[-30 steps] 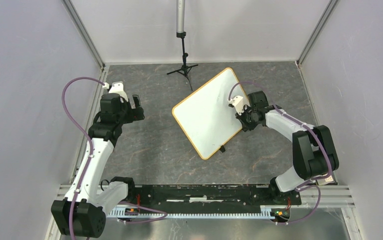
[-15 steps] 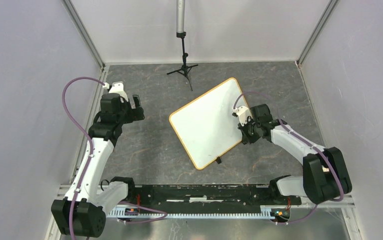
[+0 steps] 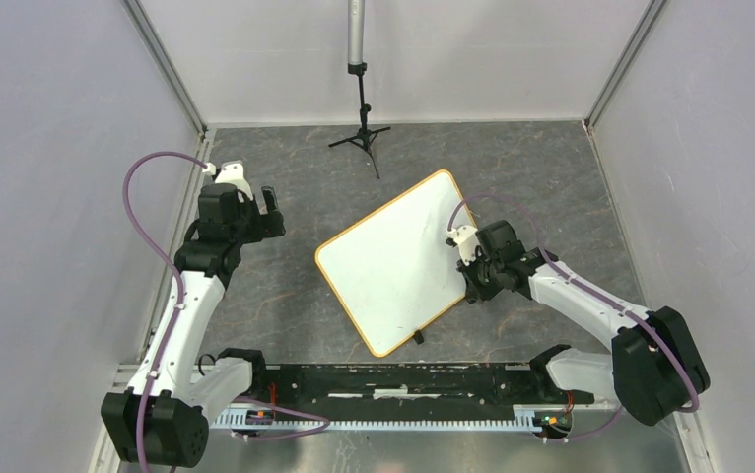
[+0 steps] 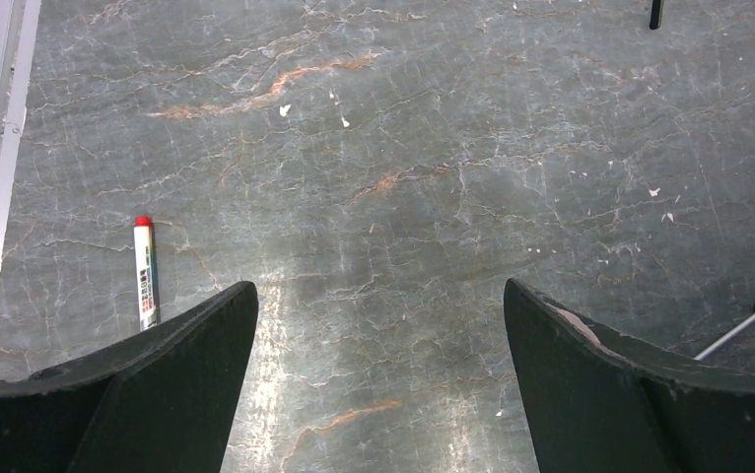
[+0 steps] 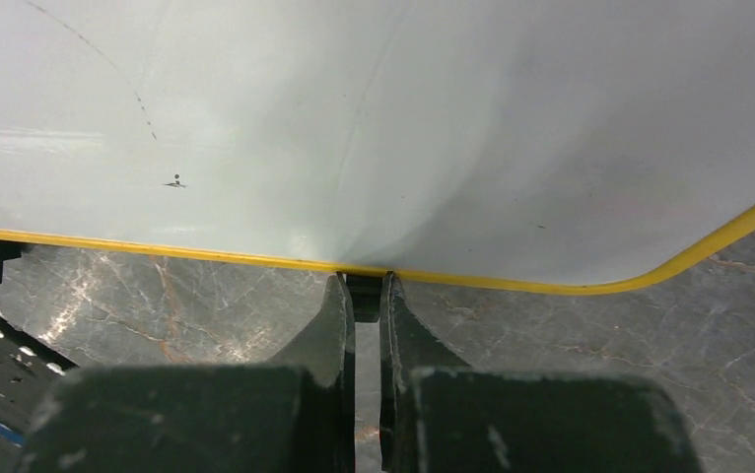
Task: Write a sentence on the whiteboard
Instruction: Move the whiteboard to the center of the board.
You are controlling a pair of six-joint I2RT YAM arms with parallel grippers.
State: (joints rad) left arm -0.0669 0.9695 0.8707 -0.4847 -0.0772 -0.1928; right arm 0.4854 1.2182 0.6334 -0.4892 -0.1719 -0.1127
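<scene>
Presently the whiteboard (image 3: 398, 261) lies skewed on the bench (image 3: 285, 305), right of centre. The right pincer (image 3: 466, 284) is clamped narrow on a small black clip foot (image 5: 363, 287) at the board's yellow-framed near edge. From overhead the wrist masks the grip itself. A second clip foot (image 3: 419, 337) shows on the near edge. Faint grey strokes on the white face are too thin to read. The left pincer (image 4: 380, 291) hangs wide, holding nothing, above the bench near a red-capped marker (image 4: 144, 271) whose label is illegible.
</scene>
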